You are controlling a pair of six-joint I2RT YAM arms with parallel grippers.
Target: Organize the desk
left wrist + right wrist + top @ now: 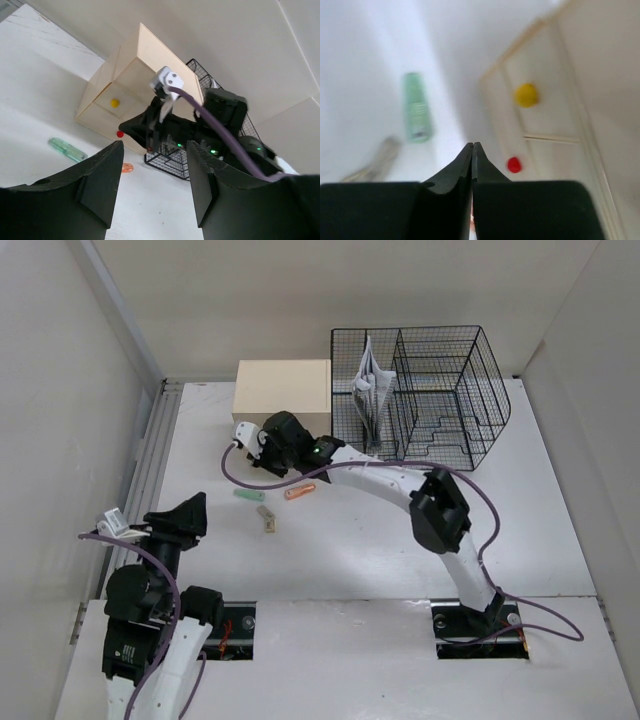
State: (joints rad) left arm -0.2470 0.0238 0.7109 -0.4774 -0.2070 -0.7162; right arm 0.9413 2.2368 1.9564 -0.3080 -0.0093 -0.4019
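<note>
The white desk point(380, 560) holds a beige drawer box point(283, 388) at the back. Its front has a yellow knob point(526, 95) above a red knob point(514, 164). My right gripper point(472, 145) is shut and empty, its tips just left of the red knob, close to the box front; it also shows in the top view point(272, 432). My left gripper point(195, 512) is open and empty over the desk's left side; its fingers point(100, 175) frame the right arm and box. A green item point(247, 495), an orange item point(299, 491) and a beige item point(266, 518) lie loose mid-desk.
A black wire basket point(440, 390) with papers point(368, 390) stands at the back right, beside the drawer box. White walls enclose the desk on the left, back and right. The right arm point(380, 475) stretches across the desk's middle.
</note>
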